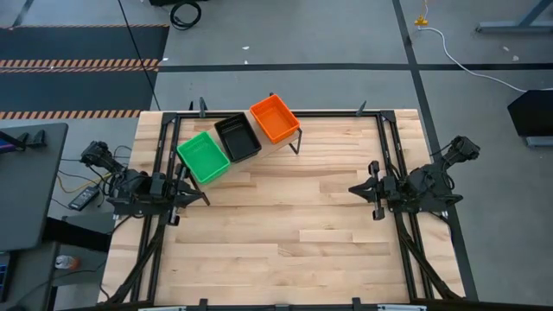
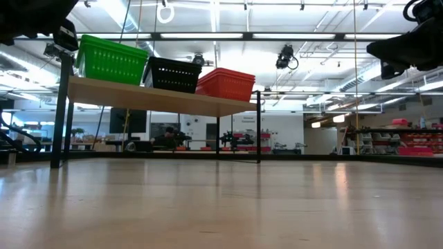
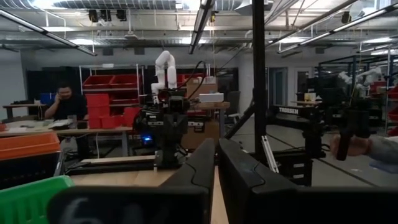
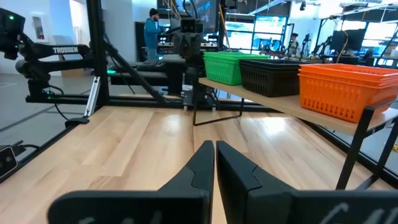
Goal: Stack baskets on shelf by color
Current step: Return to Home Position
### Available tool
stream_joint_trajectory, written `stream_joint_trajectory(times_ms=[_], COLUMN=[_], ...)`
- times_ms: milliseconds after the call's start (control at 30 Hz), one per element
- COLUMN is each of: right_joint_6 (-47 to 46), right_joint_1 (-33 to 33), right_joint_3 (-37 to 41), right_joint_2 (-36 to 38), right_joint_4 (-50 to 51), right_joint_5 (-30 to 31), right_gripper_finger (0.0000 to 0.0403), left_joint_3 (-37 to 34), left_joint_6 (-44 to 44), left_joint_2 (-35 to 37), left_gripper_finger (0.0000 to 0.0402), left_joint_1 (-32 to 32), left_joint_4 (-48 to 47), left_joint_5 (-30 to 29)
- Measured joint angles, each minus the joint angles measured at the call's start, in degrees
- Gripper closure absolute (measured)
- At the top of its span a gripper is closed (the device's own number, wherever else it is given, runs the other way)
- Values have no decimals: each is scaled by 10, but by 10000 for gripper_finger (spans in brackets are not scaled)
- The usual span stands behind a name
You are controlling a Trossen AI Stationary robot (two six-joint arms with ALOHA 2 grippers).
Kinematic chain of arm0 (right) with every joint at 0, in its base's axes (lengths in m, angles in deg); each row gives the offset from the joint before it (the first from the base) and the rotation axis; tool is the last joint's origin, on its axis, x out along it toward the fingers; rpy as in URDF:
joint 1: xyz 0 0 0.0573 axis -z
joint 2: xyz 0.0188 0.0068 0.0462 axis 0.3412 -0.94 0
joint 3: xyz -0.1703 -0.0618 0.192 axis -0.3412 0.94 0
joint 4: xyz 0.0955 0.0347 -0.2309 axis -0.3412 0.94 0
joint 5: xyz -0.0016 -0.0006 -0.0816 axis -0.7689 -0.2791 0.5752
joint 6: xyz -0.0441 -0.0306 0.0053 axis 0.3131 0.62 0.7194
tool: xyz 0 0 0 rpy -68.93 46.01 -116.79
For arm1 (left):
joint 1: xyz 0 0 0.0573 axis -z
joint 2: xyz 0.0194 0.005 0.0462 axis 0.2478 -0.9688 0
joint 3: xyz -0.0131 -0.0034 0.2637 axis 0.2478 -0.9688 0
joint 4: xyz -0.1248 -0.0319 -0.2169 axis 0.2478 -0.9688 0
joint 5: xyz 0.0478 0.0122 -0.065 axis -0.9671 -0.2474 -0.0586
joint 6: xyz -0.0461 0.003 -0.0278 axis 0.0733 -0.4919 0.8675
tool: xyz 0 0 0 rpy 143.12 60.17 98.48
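Quick note from my remote session. The shelf (image 2: 152,99) stood at the far side of the wooden table (image 1: 285,233), set at a slant. Along it ran the three colours in a row: green baskets (image 1: 203,157) at the end closest to the left arm, black baskets (image 1: 238,137) in the middle, and orange baskets (image 1: 275,118) at the other end. They sat side by side with narrow gaps between them. In the right wrist camera the orange ones showed layered rims, so nested, though I couldn't count them.

The left gripper (image 3: 216,149) hung at the left edge of the table with its fingers pressed together and nothing between them. The green end of the shelf was near it, a bit ahead and off to one side. Only parts of the green, black and orange baskets showed in that arm's camera.

The right gripper (image 4: 214,146) sat at the right edge, fingers together and empty too. It was well apart from the shelf, with bare tabletop between it and the orange end. Neither gripper touched a basket or the shelf.
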Motion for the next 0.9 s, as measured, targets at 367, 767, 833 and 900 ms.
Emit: stream_joint_trajectory(times_ms=[367, 767, 833, 900], right_joint_6=[0, 0, 0, 0], right_joint_1=[0, 0, 0, 0], right_joint_3=[0, 0, 0, 0], right_joint_2=[0, 0, 0, 0], right_joint_4=[0, -1, -1, -1], right_joint_5=[0, 0, 0, 0], right_gripper_finger=[379, 378, 378, 378], left_joint_3=[0, 0, 0, 0], left_joint_6=[-3, -4, -4, -4], left_joint_2=[0, 0, 0, 0], left_gripper_finger=[368, 378, 375, 372], left_joint_1=[0, 0, 0, 0], left_joint_4=[0, 0, 0, 0], left_joint_5=[0, 0, 0, 0])
